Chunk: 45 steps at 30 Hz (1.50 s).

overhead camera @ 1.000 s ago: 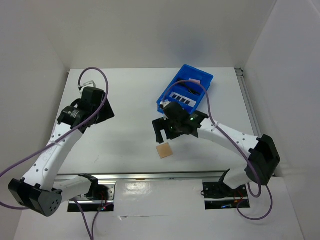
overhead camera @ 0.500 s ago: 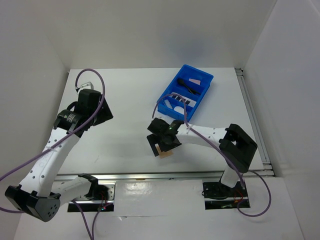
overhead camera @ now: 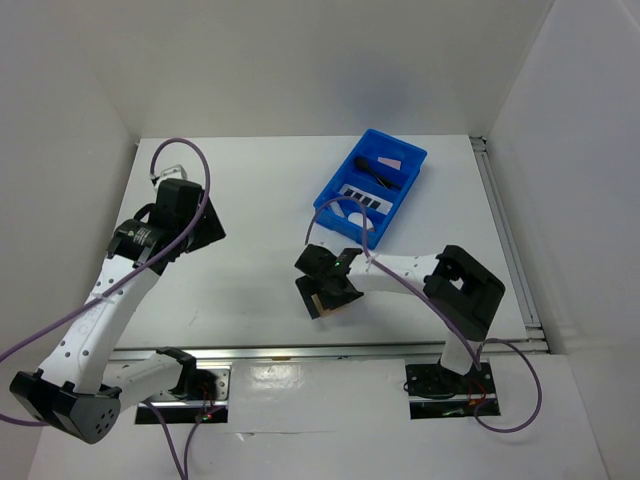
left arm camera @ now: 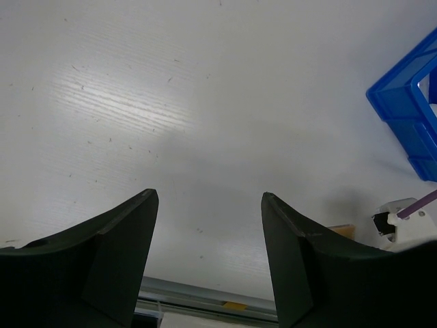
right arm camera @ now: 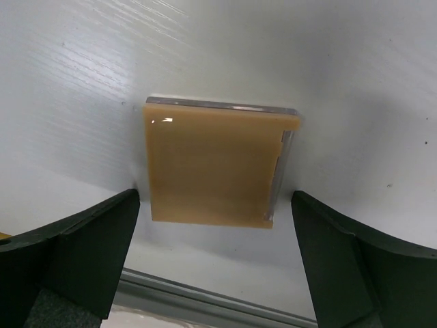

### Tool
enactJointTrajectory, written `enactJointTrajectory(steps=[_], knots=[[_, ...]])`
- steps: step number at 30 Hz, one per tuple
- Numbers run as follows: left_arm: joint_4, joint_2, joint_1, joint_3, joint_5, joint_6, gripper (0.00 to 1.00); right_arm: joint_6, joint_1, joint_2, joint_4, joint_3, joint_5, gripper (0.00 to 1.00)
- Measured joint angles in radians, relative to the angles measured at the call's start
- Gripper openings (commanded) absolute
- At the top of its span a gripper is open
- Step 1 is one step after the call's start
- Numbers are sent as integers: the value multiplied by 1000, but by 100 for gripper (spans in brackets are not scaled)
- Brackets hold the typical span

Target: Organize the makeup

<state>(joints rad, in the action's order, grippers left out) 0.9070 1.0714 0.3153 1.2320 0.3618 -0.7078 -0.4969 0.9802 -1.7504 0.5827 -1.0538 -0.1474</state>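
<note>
A tan flat square pad point(right arm camera: 215, 167) lies on the white table. My right gripper point(right arm camera: 215, 198) is open, low over it, with one finger on each side and neither touching it. In the top view the right gripper point(overhead camera: 326, 292) covers most of the pad point(overhead camera: 319, 301). The pad's edge also shows in the left wrist view point(left arm camera: 341, 231). The blue tray point(overhead camera: 398, 190) at the back holds a dark palette with a white label point(overhead camera: 362, 195), a black brush point(overhead camera: 376, 176), a pink pad point(overhead camera: 390, 162) and a white sponge point(overhead camera: 346, 212). My left gripper point(left arm camera: 208, 197) is open and empty above the bare table at the left point(overhead camera: 200, 222).
A metal rail point(overhead camera: 300, 352) runs along the table's near edge, just in front of the pad. White walls enclose the table at the left, back and right. The right arm's purple cable point(overhead camera: 340, 205) loops over the tray's near end.
My right gripper has moved forward and down from near the tray to straddle the tan pad. The left arm shifted slightly a second ago and has held still since.
</note>
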Motion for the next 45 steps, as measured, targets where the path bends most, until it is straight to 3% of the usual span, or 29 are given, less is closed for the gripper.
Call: enactJointTrajectory(steps=[4, 7, 11, 12, 17, 20, 24, 32, 37, 45], knots=[[4, 0, 0, 0, 0, 0, 75, 1, 5, -10, -15, -7, -18, 93], [6, 1, 0, 0, 0, 0, 75, 10, 6, -34, -29, -34, -26, 79], [6, 8, 0, 0, 2, 0, 75, 20, 6, -61, -47, -69, -34, 55], [6, 9, 0, 0, 2, 1, 75, 23, 6, -67, -45, -76, -35, 45], [5, 19, 0, 0, 12, 2, 75, 44, 2, -101, -27, -136, -39, 34], [5, 28, 0, 1, 31, 4, 75, 72, -14, -114, 27, -229, -47, 33], [5, 32, 0, 14, 55, 18, 75, 122, -114, -122, 87, -472, -57, 33], [-2, 34, 0, 32, 72, 27, 75, 121, -494, -152, 87, -854, -77, 33], [-2, 54, 0, 32, 76, 28, 75, 39, -680, -209, 46, -878, -121, 33], [-3, 111, 0, 45, 79, 50, 75, -42, -761, -284, -161, -796, -193, 33]])
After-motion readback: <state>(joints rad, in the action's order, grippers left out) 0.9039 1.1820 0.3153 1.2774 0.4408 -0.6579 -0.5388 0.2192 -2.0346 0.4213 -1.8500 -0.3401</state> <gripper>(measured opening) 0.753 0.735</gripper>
